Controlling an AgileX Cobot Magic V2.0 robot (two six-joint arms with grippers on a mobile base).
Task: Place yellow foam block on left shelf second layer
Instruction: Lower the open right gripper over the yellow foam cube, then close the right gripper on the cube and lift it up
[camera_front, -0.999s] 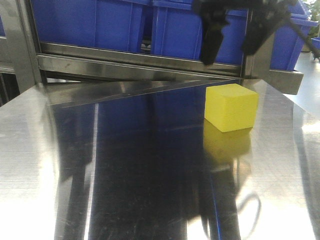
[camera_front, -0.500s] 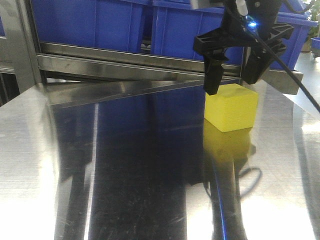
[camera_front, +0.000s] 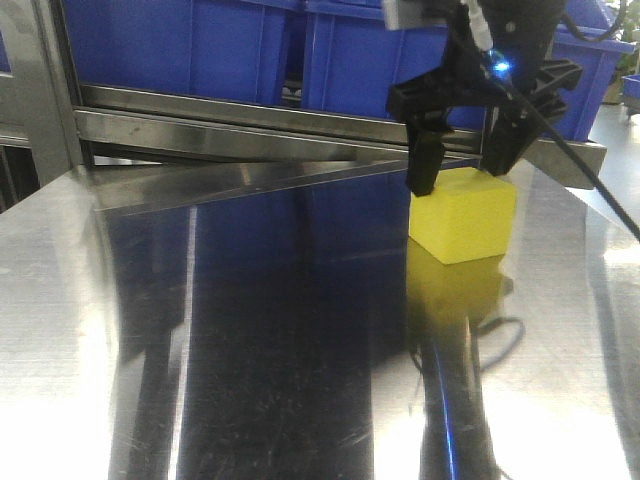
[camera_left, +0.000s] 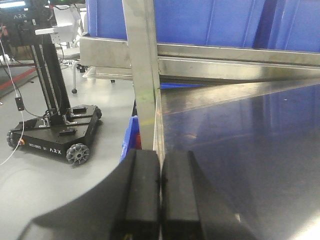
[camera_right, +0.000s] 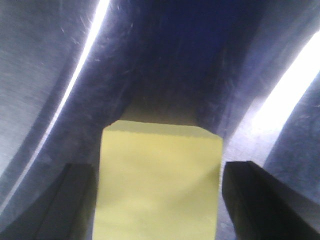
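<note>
The yellow foam block (camera_front: 463, 218) sits on the steel table (camera_front: 250, 330) at the right, near the shelf's lower rail. My right gripper (camera_front: 462, 175) is open and hangs over the block, one finger at its left rear corner, the other behind its right top edge. In the right wrist view the block (camera_right: 159, 185) lies between the two fingers (camera_right: 75, 200) with small gaps on both sides. My left gripper (camera_left: 160, 185) is shut and empty at the table's left edge, seen only in the left wrist view.
Blue bins (camera_front: 250, 50) fill the shelf behind the table above a steel rail (camera_front: 250, 130). A steel upright (camera_left: 142, 75) stands at the table's left corner. A black wheeled base (camera_left: 55, 132) stands on the floor to the left.
My right gripper has come down from above the shelf rail to the top of the yellow block, still open. The block has not moved.
</note>
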